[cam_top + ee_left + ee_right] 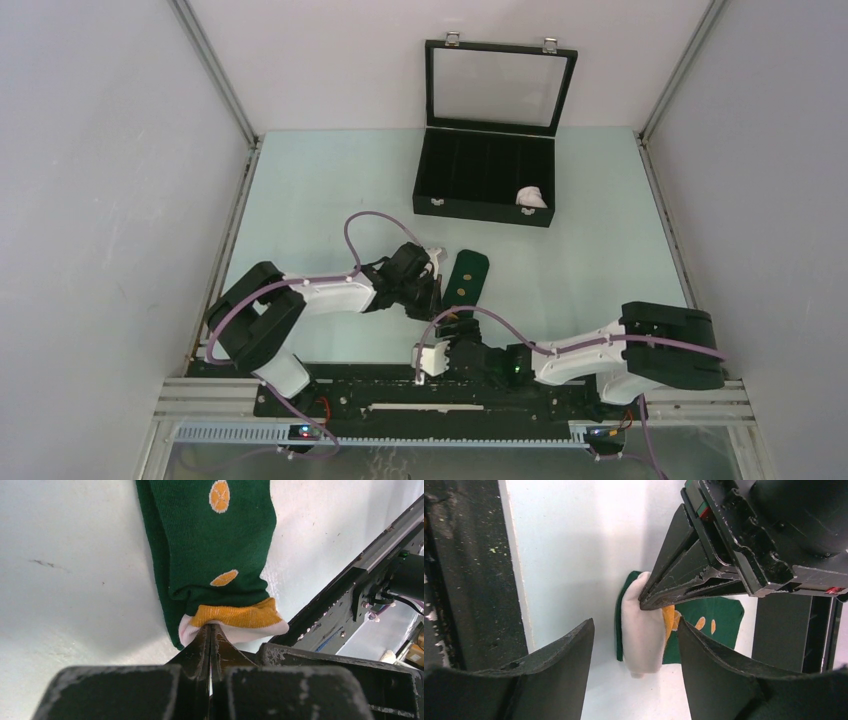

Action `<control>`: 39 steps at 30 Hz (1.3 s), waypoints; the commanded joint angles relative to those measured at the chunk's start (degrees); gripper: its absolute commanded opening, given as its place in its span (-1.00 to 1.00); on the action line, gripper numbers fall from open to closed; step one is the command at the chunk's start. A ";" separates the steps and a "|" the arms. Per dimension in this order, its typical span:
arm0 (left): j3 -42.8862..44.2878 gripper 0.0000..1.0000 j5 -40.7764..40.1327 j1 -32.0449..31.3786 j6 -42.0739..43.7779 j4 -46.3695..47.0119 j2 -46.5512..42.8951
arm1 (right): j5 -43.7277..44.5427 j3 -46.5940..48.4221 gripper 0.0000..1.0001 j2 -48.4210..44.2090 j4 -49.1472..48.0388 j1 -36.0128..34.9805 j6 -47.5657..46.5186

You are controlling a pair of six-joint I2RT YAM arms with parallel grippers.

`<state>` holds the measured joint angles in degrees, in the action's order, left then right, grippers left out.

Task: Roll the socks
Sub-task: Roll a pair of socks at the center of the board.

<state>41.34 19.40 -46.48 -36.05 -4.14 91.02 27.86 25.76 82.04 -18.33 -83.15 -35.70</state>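
The dark green sock [468, 277] with orange dots lies flat on the table, its white-orange end toward the arms. My left gripper [210, 628] is shut on that white-orange end [235, 622], which is folded up over the green part. In the right wrist view the left gripper [645, 603] pinches the white end [641, 640] from the right. My right gripper [635, 626] stands open just short of the sock, with nothing between its fingers. The white sock [532, 197] sits bunched in the black box.
The black box [470, 205] with its glass lid raised stands at the back of the table. The arms' black base rail [450, 400] runs along the near edge, close behind the right gripper [455, 325]. Grey walls close in both sides.
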 commanded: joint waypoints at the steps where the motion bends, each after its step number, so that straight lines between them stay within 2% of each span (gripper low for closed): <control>1: -0.41 -1.00 -3.35 0.10 1.67 -1.56 2.99 | 3.20 -0.36 0.39 1.73 -3.54 0.55 0.14; 18: -0.39 -1.00 -2.52 0.10 2.13 -1.86 3.55 | 5.61 -0.88 0.28 6.33 -3.91 3.60 0.22; 20: -0.41 -1.00 -2.45 0.12 2.21 -1.90 3.63 | 4.97 -0.76 0.10 5.94 -3.00 3.61 0.49; 24: -0.41 -1.00 -2.23 0.12 2.35 -1.90 3.48 | 4.12 -0.42 -0.45 5.42 -1.34 3.87 1.21; 29: -0.90 -1.00 -1.93 0.07 2.39 -1.69 2.14 | 2.53 0.59 -1.00 5.12 1.64 4.20 2.06; 33: -1.84 -1.00 -2.84 0.13 2.05 -1.99 -1.27 | -0.46 1.74 -1.00 3.42 5.40 4.51 3.47; 39: -3.81 -0.81 -5.84 0.75 1.28 -2.46 -8.52 | -8.48 3.92 -1.00 -1.48 11.93 5.49 7.82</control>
<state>39.44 18.44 -46.41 -35.99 -4.36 87.55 26.09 27.49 84.18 -13.39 -78.52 -32.62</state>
